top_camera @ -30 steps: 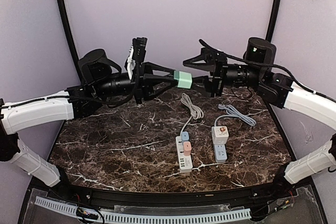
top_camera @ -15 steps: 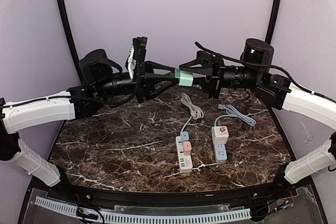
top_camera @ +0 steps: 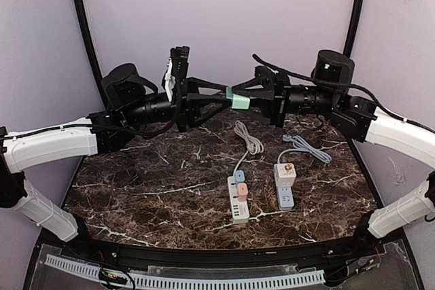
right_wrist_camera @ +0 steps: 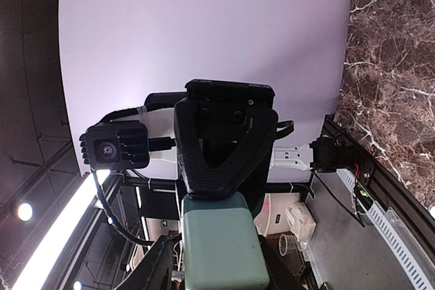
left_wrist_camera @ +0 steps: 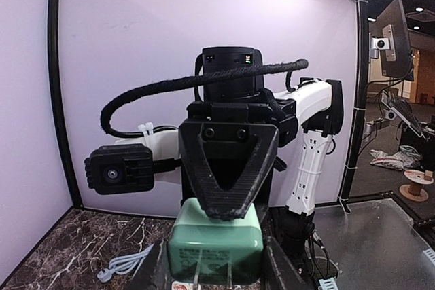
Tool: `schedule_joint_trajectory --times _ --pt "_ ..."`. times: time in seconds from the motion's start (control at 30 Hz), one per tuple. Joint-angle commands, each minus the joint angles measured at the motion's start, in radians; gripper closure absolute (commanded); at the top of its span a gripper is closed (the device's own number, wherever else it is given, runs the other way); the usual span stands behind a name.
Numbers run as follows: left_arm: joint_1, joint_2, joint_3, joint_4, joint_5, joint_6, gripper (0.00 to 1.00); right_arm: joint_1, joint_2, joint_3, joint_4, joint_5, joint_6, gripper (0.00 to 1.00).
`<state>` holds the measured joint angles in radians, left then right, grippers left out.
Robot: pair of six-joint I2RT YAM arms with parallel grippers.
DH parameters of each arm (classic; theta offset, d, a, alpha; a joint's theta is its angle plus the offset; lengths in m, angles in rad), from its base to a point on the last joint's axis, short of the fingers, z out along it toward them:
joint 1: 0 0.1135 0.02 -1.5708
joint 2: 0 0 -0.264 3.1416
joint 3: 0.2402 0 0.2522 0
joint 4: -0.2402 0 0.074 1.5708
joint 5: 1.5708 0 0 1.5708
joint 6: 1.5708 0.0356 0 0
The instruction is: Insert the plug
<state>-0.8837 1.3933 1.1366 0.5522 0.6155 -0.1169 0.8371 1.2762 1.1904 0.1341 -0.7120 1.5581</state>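
The green block isn't plugged in yet. The mint-green plug block (top_camera: 237, 100) hangs in the air, well above the long white power strip (top_camera: 238, 203) and behind it, so the insertion itself has not begun.

My left gripper (top_camera: 228, 97) is clamped on the block from the sides. In its wrist view the green body sits between my fingers with the metal prongs facing the lens. My right gripper (top_camera: 249, 100) meets it head-on from the opposite side. One of its triangular fingers lies across the top of the block, but the other finger is hidden, so I cannot tell whether that pair has actually bitten or only brackets it.

I judge this to be a mid-air handover or regrip, with the block shared between both arms.

Below, the long strip lies on the dark marble table (top_camera: 136, 188) with a blue and a pink plug already in it. Just to its right is a shorter white and grey strip (top_camera: 285, 185).

What is left, as I see it:
- settle on one firm hold
- carry the block down to a free socket
- line up the prongs
- press it home
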Motion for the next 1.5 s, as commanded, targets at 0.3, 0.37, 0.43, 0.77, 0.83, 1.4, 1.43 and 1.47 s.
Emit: schedule_joint_trajectory --times 0.3,0.37,0.43,0.77,0.83,1.4,1.43,1.47 --pt "0.005 -0.021 -0.037 -0.019 -0.015 0.002 0.99 0.002 -0.017 -0.006 0.076 0.006 0.005 0.59" --pt "0.005 -0.029 -0.047 -0.011 -0.022 -0.003 0.99 0.002 -0.018 -0.009 0.077 0.006 0.007 0.59" --pt "0.005 -0.035 -0.056 -0.011 -0.025 -0.004 0.99 0.002 -0.017 -0.008 0.079 0.005 0.008 0.61" --pt "0.005 -0.027 -0.062 0.001 0.000 -0.012 0.95 0.002 0.004 -0.011 0.096 -0.014 0.013 0.92" --pt "0.005 -0.025 -0.061 -0.007 0.004 -0.005 0.83 0.002 0.006 -0.013 0.097 -0.020 0.009 1.00" --pt "0.005 -0.164 -0.112 -0.192 -0.197 0.109 0.01 -0.026 -0.004 0.005 -0.089 -0.015 -0.120 1.00" --pt "0.006 -0.171 -0.124 -0.198 -0.211 0.108 0.01 -0.029 -0.006 0.006 -0.099 -0.014 -0.130 1.00" --pt "0.005 -0.185 -0.129 -0.214 -0.219 0.107 0.01 -0.032 -0.010 0.006 -0.112 -0.014 -0.138 1.00"
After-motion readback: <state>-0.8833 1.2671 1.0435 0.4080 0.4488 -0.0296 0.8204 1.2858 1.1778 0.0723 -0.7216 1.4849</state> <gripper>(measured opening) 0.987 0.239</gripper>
